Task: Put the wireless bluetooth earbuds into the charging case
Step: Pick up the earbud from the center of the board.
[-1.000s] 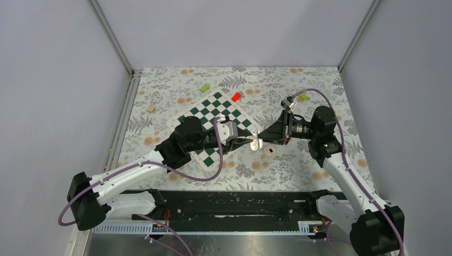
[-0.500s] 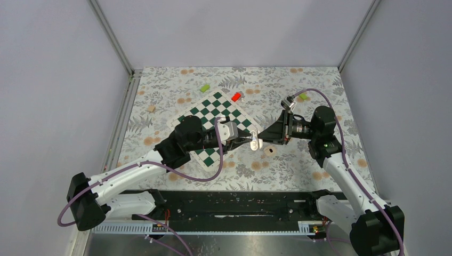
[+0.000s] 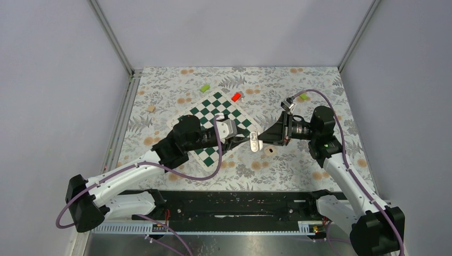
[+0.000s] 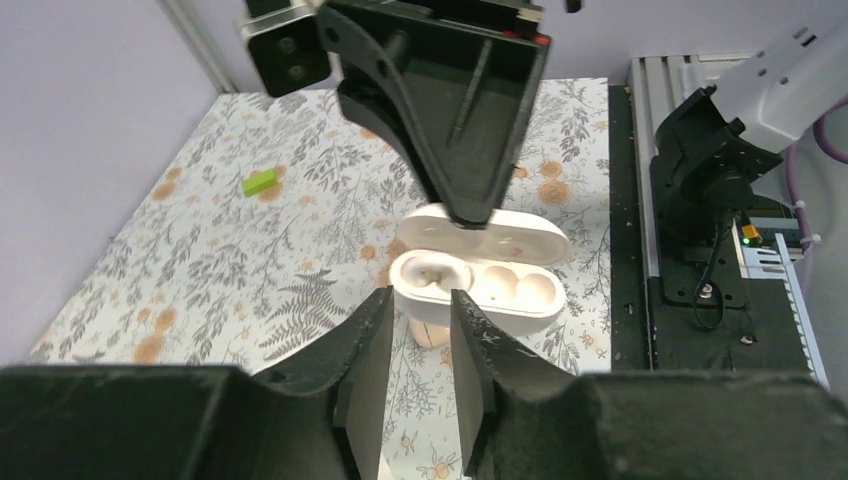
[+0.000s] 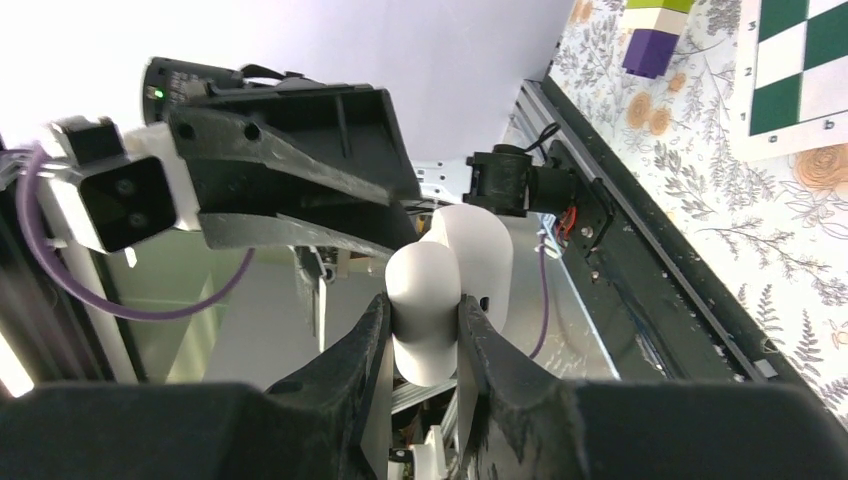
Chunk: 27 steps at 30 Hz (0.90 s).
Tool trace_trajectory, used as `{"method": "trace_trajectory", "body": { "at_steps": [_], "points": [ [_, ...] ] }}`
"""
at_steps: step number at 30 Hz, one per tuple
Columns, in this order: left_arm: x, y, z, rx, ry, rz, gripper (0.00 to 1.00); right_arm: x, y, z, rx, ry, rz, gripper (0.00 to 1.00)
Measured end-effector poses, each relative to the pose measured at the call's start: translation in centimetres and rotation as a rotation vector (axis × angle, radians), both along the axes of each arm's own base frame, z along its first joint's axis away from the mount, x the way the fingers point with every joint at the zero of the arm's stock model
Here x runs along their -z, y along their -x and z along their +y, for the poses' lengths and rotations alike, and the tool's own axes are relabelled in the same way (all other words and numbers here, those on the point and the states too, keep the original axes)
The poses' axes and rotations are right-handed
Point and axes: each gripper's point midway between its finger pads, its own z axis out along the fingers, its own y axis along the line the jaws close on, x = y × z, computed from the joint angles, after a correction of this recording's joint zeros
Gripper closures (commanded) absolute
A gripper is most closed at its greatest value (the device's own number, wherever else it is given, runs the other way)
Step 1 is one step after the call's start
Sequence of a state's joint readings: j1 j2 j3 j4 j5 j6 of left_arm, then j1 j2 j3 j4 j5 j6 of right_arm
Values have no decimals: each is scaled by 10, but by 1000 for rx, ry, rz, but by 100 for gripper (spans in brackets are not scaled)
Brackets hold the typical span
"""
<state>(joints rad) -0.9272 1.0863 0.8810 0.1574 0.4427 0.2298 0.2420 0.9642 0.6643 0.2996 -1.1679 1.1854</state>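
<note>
The charging case (image 4: 478, 285) is white and open, lid tipped back, and hangs above the table. My right gripper (image 5: 422, 305) is shut on its body (image 5: 440, 270) from the side. A white earbud (image 4: 430, 272) seems to sit in the case's left hollow; the hollow beside it looks bare and peach-toned. My left gripper (image 4: 420, 300) is open just in front of that left hollow, with nothing between its fingers. From above, the case (image 3: 255, 142) shows between the left gripper (image 3: 248, 141) and the right gripper (image 3: 263, 141), near the chessboard's right corner.
A beige round piece with a dark hole (image 3: 269, 151) lies on the floral cloth right under the case. The chessboard (image 3: 213, 114) lies behind it. A red block (image 3: 236, 97), green blocks (image 3: 204, 87) (image 3: 303, 96) and a tan block (image 3: 151, 108) are scattered farther back.
The left gripper's jaws narrowed briefly and widened again. The left arm shifted very slightly. The case stays in the right gripper.
</note>
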Motion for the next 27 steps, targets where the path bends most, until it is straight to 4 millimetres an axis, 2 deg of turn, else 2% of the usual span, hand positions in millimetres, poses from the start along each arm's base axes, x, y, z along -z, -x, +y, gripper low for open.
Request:
{"method": "trace_trajectory", "body": {
  "at_steps": [5, 9, 10, 12, 14, 16, 18, 22, 27],
  "points": [
    [-5, -11, 8, -69, -18, 50, 42, 19, 0, -3, 27, 89, 7, 100],
    [-19, -17, 12, -105, 5, 89, 15, 36, -7, -9, 80, 178, 2, 100],
    [-22, -19, 12, -115, 13, 103, 11, 42, -9, -11, 95, 196, 10, 100],
    [-25, -24, 12, -142, 27, 141, 10, 49, -14, -16, 129, 225, 22, 100],
    [-23, -39, 10, -194, 38, 212, 9, 55, -20, -23, 169, 245, 32, 100],
    [-15, -60, 9, -265, 27, 301, 10, 61, -27, -34, 219, 262, 44, 100],
    [-3, -91, 6, -358, 9, 407, 10, 68, -32, -45, 269, 281, 61, 100],
    [34, -143, 0, -515, -31, 613, 12, 76, -38, -63, 346, 320, 75, 100],
    [97, -206, 5, -788, -138, 814, 28, 82, -35, -68, 356, 347, 82, 100]
  ]
}}
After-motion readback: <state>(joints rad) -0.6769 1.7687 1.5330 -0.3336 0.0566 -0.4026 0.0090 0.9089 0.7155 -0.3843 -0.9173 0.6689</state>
